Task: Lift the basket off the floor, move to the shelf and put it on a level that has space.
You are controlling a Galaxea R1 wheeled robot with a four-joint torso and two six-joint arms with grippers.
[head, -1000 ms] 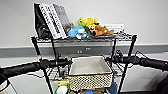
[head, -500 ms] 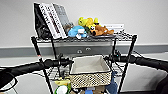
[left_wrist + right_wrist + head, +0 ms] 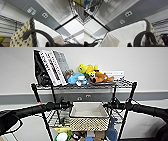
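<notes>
Hanging between the two arms, the basket (image 3: 89, 117) sits level in front of the shelf (image 3: 35, 92), at the height of the second wire tier (image 3: 53, 119) from the top. Its near woven side juts past that tier's front edge toward the camera, and whether its base touches the mesh cannot be told. The left gripper (image 3: 65, 105) meets the basket's left end at the cream cloth rim, and the right gripper (image 3: 112, 106) meets the right end. In the left wrist view a dark curved finger (image 3: 37, 33) hooks over the braided corner of the rim, so this gripper is clenched on the basket (image 3: 21, 38). In the right wrist view another dark curved finger (image 3: 142, 37) arches over the rim beside the white lining (image 3: 125, 35), likewise grasping it. On the top tier, books (image 3: 51, 65) lean at the left corner, with plush toys (image 3: 87, 74) near the middle and a white box (image 3: 113, 73) toward the right. A grey wall strip with sockets (image 3: 31, 10) runs behind the shelf.
</notes>
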